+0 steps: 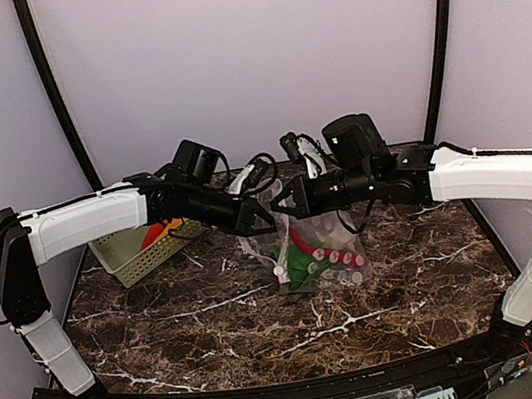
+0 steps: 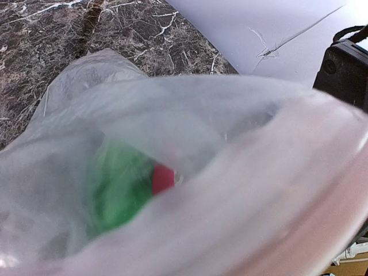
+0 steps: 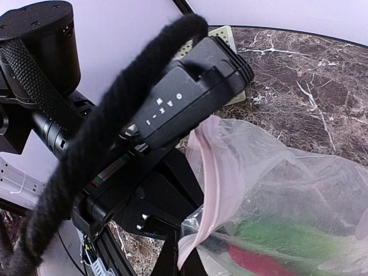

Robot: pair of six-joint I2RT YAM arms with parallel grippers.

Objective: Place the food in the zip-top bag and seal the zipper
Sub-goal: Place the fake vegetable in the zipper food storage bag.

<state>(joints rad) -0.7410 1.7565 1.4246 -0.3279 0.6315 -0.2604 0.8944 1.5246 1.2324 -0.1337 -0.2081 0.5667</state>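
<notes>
As seen overhead, clamped by right gripper (image 1: 283, 201) at zipper (image 3: 215, 167): zip-top bag (image 1: 343, 270); left gripper (image 1: 266, 221) just beside, grip impossible to tell; food (image 1: 302, 266) inside, below both fingertips

White-shelled left arm (image 1: 87, 220) and right arm (image 1: 500, 173), black joints, black fingers (image 1: 254, 217), looped black cables (image 1: 259, 168)
</notes>
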